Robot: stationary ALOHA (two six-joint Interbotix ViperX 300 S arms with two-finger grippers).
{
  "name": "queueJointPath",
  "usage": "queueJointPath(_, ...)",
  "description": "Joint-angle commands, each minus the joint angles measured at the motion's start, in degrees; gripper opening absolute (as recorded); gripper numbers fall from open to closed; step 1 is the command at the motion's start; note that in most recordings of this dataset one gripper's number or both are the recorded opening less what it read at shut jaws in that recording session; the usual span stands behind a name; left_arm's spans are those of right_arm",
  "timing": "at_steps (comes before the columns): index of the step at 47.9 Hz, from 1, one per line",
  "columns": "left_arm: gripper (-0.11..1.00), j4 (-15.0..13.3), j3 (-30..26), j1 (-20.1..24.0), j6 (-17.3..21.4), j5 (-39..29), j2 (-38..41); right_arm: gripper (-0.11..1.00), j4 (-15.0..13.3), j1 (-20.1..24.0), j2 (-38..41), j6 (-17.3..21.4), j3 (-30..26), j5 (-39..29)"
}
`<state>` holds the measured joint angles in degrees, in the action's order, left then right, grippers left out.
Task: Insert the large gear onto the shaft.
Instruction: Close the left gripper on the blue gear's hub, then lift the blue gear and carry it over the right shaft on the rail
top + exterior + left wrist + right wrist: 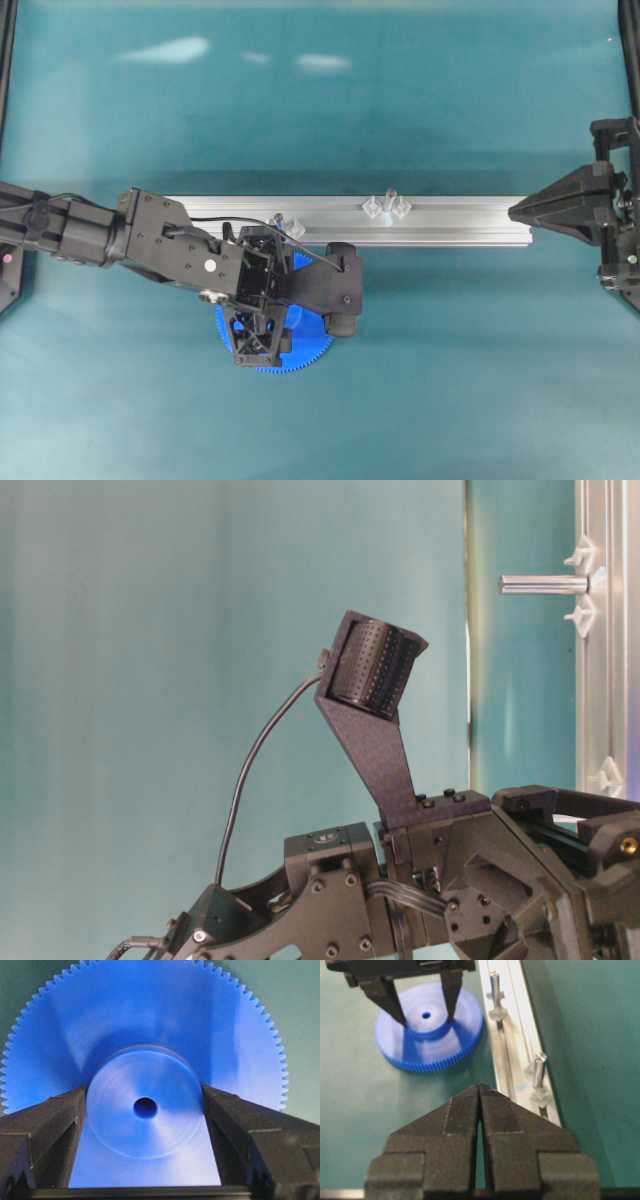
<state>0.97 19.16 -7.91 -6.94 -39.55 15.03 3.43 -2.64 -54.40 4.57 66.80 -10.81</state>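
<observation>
You had a teal table surface (450,380) filling the whole scene, with pale glare patches (165,48) from overhead lights near its far edge and dark frame posts (6,60) at both sides.

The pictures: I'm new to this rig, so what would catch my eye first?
A big bright-blue plastic toothed gear lies flat on the teal table, its raised hub between the left gripper's black fingers. Behind it, a silver aluminium rail carries two metal upright pins. The right gripper hangs shut, apart.
</observation>
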Motion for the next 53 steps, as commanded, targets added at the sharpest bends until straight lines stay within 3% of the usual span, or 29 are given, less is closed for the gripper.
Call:
queueJointPath(1, 0.76, 0.00, -0.26, -0.26, 0.18, -0.09, -0.18, 0.04, 0.09, -0.09, 0.26, 0.53, -0.53, 0.26)
queueJointPath(25, 0.76, -0.09, -1.49, -0.26, 0.00, -3.08, -4.13, 0.04, 0.09, -0.09, 0.18, 0.53, -0.53, 0.26)
queueJointPath(53, 0.76, 0.35, -16.70, 1.05, 4.75, -21.09, -5.01, 0.04, 0.09, -0.09, -0.09, 0.70, -0.35, 0.26)
